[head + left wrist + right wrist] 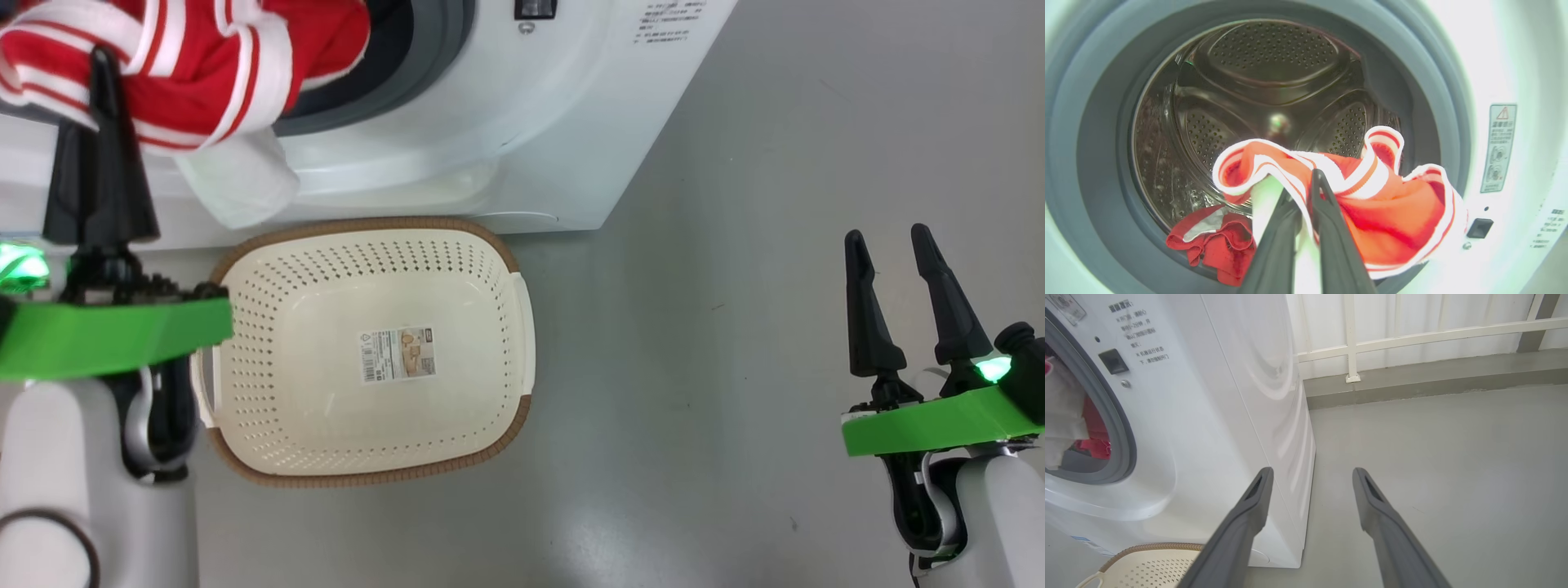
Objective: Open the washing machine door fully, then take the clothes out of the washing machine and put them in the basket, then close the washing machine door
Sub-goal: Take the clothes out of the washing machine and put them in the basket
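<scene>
Left wrist view, left fingers (1331, 241) clamped on clothes (1396, 212) before washing machine (1453, 102), right fingers (1241, 526) wide

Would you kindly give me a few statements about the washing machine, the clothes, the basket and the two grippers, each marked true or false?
1. The left gripper is shut on a red and white striped garment at the drum's mouth. True.
2. The basket holds a garment. False: only a paper label lies on its bottom.
3. The right gripper is open and holds nothing. True.
4. No other clothes are at the drum. False: a second red garment lies on the gasket at the opening's lower edge.
5. The basket stands on the floor in front of the washing machine. True.
</scene>
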Motion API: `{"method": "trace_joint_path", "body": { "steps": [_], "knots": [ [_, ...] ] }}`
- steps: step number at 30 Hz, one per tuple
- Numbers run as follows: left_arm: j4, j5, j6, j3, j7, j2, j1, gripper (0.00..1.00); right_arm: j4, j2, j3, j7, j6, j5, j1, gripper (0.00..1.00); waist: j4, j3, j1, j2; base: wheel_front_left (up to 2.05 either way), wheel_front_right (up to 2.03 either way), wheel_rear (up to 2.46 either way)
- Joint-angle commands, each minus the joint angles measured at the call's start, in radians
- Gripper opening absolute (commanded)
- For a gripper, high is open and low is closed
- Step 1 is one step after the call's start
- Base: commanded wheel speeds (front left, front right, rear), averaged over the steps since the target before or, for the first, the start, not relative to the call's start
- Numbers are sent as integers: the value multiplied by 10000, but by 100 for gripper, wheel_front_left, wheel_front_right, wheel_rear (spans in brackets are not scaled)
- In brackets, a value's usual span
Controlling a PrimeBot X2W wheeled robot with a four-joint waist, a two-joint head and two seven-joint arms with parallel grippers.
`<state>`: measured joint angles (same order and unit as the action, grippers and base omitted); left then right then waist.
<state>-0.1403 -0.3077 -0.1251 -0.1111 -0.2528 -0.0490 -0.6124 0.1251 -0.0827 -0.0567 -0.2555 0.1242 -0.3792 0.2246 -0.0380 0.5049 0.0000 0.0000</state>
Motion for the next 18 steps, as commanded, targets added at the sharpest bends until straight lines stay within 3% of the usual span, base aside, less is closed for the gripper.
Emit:
{"method": "trace_joint_path", "body": {
  "steps": [1, 13, 18],
  "knots": [
    [792, 169, -54, -413, -89, -220, 473, 0, -211, -108, 176, -63, 65, 11, -213, 100, -8, -99, 0, 0, 0, 0, 0],
    [3003, -69, -55, -619, -89, -26, 1988, 0, -264, -127, 150, -63, 65, 17, -360, 100, -46, -175, 0, 0, 0, 0, 0],
    [2979, -424, -55, -443, -89, -16, 2482, 0, -290, -123, 175, -63, 65, 11, -363, 100, -62, -90, 0, 0, 0, 0, 0]
  ]
}}
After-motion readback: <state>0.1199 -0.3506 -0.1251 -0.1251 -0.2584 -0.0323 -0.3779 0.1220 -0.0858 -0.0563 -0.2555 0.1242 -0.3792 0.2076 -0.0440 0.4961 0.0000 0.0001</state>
